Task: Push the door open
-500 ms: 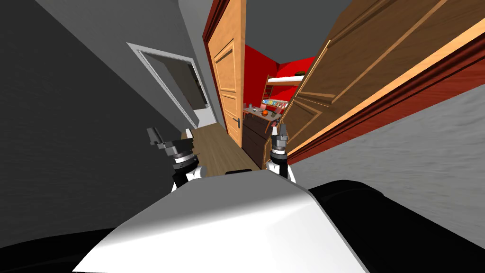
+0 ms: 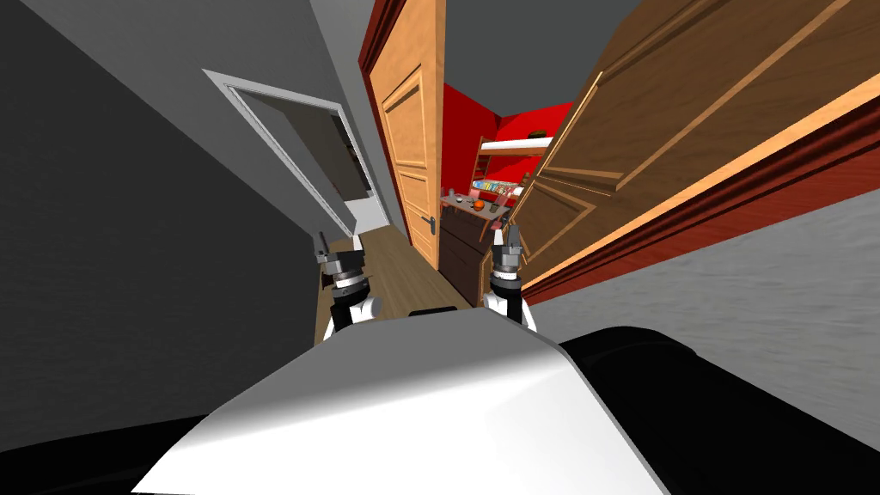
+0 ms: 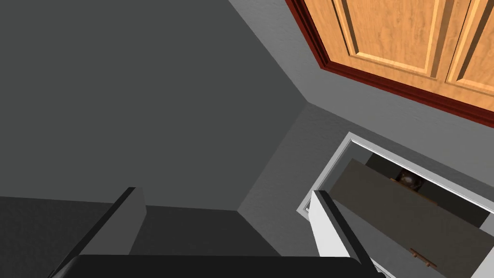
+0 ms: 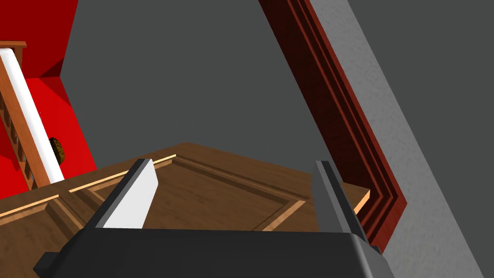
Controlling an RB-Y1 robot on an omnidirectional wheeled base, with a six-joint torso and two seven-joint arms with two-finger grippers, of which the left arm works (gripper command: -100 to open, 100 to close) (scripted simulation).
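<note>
The brown panelled door (image 2: 687,103) runs from one to three o'clock, standing ajar toward the red room (image 2: 464,129). It looks rigid and heavy on its hinges, so I'd press flat near its free edge rather than grip it. The right gripper (image 4: 234,163) is just before it with fingers spread. The left gripper (image 3: 226,190), at eleven o'clock, is spread too.

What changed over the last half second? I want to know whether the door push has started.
The left gripper swung from pointing sideways at the dark grey wall to pointing forward, fingers open. My head view shifted slightly. The right gripper stayed open beside the brown door, which shows no clear swing of its own. Nothing was grasped or released.
</note>
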